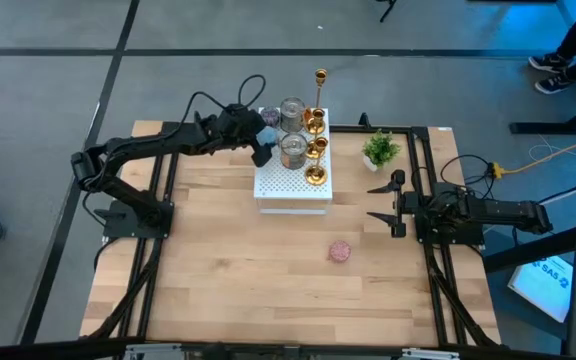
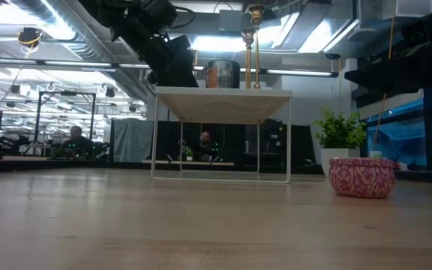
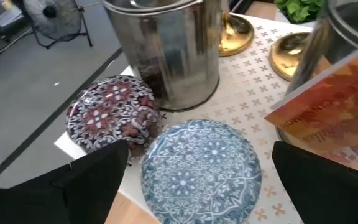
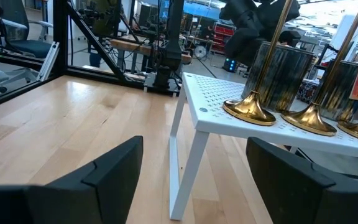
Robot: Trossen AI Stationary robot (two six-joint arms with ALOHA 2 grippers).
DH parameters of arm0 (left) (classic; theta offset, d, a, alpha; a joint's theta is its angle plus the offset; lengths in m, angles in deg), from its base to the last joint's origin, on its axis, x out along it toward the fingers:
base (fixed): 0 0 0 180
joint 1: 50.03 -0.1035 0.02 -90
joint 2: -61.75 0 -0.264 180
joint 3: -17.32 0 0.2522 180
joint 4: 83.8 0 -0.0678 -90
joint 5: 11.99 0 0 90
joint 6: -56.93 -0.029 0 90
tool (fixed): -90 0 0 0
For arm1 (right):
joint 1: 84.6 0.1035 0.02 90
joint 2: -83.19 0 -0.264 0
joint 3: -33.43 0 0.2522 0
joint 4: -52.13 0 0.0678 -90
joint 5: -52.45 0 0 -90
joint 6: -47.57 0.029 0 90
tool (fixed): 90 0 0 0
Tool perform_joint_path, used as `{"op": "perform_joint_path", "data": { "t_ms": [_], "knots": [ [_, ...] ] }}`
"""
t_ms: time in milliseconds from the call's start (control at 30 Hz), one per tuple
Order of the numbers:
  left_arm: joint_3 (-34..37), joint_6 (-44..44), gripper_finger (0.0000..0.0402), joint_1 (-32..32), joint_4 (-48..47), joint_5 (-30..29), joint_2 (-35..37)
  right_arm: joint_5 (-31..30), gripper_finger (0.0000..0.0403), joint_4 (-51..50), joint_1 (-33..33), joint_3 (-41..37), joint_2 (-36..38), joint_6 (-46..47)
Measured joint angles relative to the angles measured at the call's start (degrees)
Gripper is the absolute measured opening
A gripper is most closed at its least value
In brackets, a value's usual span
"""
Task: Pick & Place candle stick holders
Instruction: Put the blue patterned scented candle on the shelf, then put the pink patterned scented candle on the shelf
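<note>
Two small round patterned holders sit at the far-left corner of the white perforated stand (image 1: 293, 188): a blue one (image 3: 201, 169) and a red one (image 3: 112, 117), touching or nearly so, w/ a silvery cylindrical cup (image 3: 166, 50) just behind them. The left gripper (image 3: 194, 180) hangs right over the blue one, fingers spread wide on both sides of it, nothing held.

Judgement: step in hand is grabbing the blue holder. To do it well, drop straight down, keep the fingers clear of the red one and the silver cup, close low on the rim so the disc doesn't flip. A second cup w/ an orange label (image 3: 340, 118) crowds the other side, so approx. no room to swing sideways.

Rest of the set: gold holders (image 1: 314, 150) w/ round bases line the stand's right edge, a tall thin gold one (image 1: 320, 95) at its far-right corner. One pink patterned holder (image 1: 340, 251) already lies on the worktop, nearer the front edge, well apart from the stand.

Right gripper (image 1: 386, 203) waits at the worktop's right edge, fingers apart, empty, near the green plant (image 1: 380, 150).
</note>
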Motion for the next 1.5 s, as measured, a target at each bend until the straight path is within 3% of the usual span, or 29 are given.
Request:
{"op": "perform_joint_path", "data": {
  "t_ms": [300, 600, 867, 1100, 1500],
  "knots": [
    [-0.66, -5.23, 0.0397, 3.11, -0.66, -3.23, 0.22, 0.0, 0.0291, 0.0, -0.01, 0.0, 0.0, -0.01],
    [-3.86, -10.29, 0.0397, 6.37, -5.95, -13.29, 0.87, 0.0, 0.0291, 0.0, -0.01, 0.0, 0.0, 0.0],
    [-4.81, -12.52, 0.0397, 8.53, -11.27, -15.29, 5.81, 0.0, 0.0291, 0.0, 0.0, 0.0, 0.0, -0.02],
    [-4.79, -9.09, 0.0397, 11.92, -16.92, -17.89, 12.66, 0.0, 0.0291, 0.0, -0.01, 0.0, 0.0, -0.02],
    [2.97, 0.21, 0.0397, 27.72, -9.54, -16.56, 12.84, 0.0, 0.0291, 0.0, 0.0, 0.0, 0.0, -0.01]
  ]
}}
